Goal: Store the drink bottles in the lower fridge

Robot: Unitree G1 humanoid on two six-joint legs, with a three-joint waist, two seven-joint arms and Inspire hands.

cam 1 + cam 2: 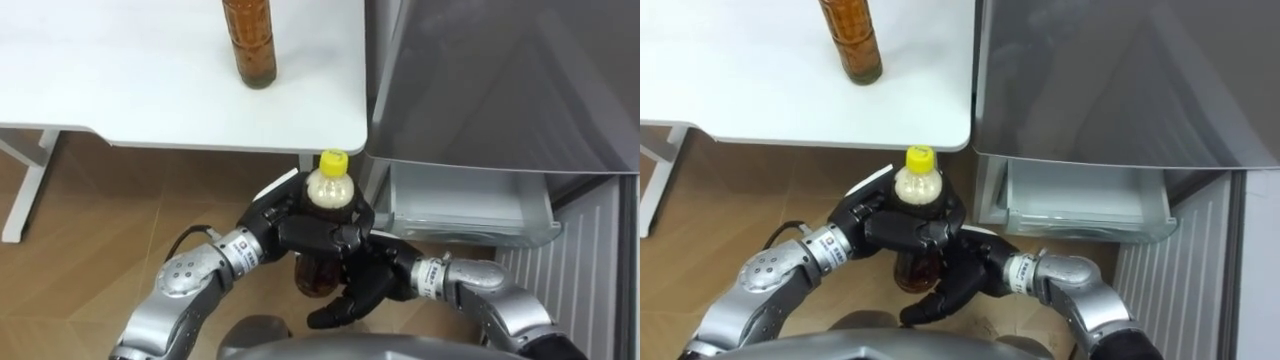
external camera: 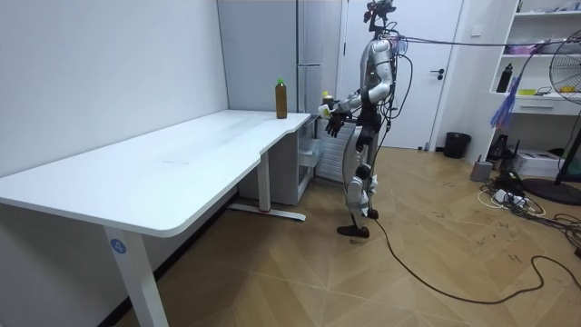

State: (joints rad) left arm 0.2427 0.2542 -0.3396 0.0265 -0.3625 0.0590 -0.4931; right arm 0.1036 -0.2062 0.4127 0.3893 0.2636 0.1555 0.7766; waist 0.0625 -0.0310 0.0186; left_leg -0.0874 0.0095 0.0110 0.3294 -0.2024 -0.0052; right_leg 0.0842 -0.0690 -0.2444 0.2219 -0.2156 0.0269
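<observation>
Btl [image 1: 328, 190], clear plastic, round yellow cap [image 1: 333, 159]

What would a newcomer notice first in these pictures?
A yellow-capped bottle is gripped by the left hand in front of the robot, with the right hand open beside its base. A second brown bottle stands on the white table, and a fridge drawer is pulled out on the right.

held bottle [image 1: 330, 190]: yellow cap | table [image 1: 120, 80]: white | fridge [image 1: 500, 80]: grey
</observation>
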